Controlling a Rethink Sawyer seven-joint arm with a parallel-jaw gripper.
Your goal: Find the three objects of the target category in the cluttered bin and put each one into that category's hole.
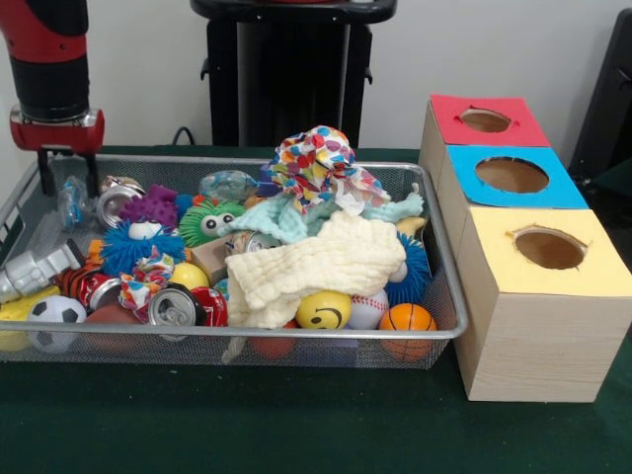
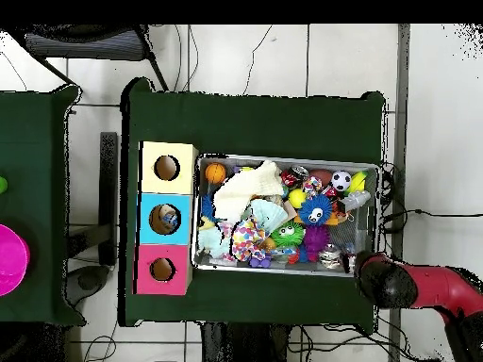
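Observation:
The wire mesh bin [image 1: 247, 334] holds mixed clutter; it also shows in the overhead view [image 2: 283, 157]. My gripper [image 1: 67, 184] hangs open over the bin's far left corner. Its fingers [image 1: 44, 176] stand either side of the top of a clear crinkly bottle [image 1: 71, 203]. A second clear bottle [image 1: 227, 185] with a bluish label lies at the back middle. A pale silvery bottle [image 1: 35, 269] lies against the left wall. The blue-surround hole [image 1: 512, 175] is the middle one of the wooden box; in the overhead view the hole [image 2: 164, 219] shows something glinting inside.
A cream cloth [image 1: 316, 267], a mint cloth and a spotted cloth [image 1: 316, 158] cover the bin's right half. Crushed cans [image 1: 178, 304], balls and fuzzy toys lie around them. The red hole [image 1: 485, 120] and yellow hole [image 1: 549, 249] flank the blue one.

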